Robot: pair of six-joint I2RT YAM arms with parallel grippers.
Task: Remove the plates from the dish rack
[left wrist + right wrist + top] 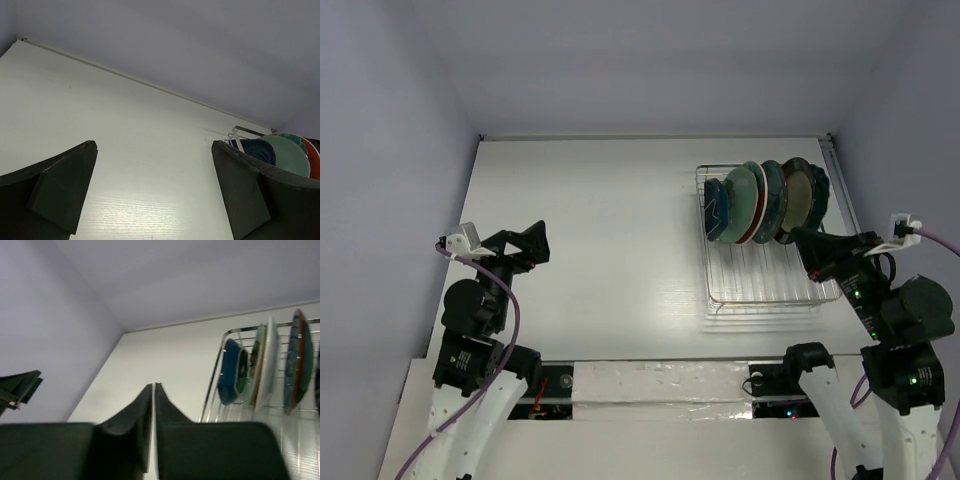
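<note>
Right gripper [153,387]: jaws all but together, with only a thin slit between the fingers [132,415], and nothing in them.
Right gripper place: at the right side of the rack [760,275], tips aimed toward the plates and apart from them.
Left gripper [153,147]: jaws wide, the two dark pads [60,190] far apart, and nothing between them.
Left gripper place: over the bare left part of the table [600,220], well apart from the rack.
Arms: both are folded low near their bases at the near edge. A purple cable [510,310] runs along the left one.
Rack: chrome wire, standing on the far right of the table with its long side running from near to far.
Plates: all in the rack, upright on edge in a tight row across its far half.
Row, left to right in the top view: blue plate [718,212], teal-and-red plate [744,205], dark teal plate [773,195], olive plate [800,197], another dark teal plate.
Blue plate: the smallest one, at the left end of the row.
Olive plate: second from the right in the row, nearest the right gripper. Whether they touch cannot be told from above; the wrist view shows a gap to the plates.
Table: white, with pale walls around it.
</note>
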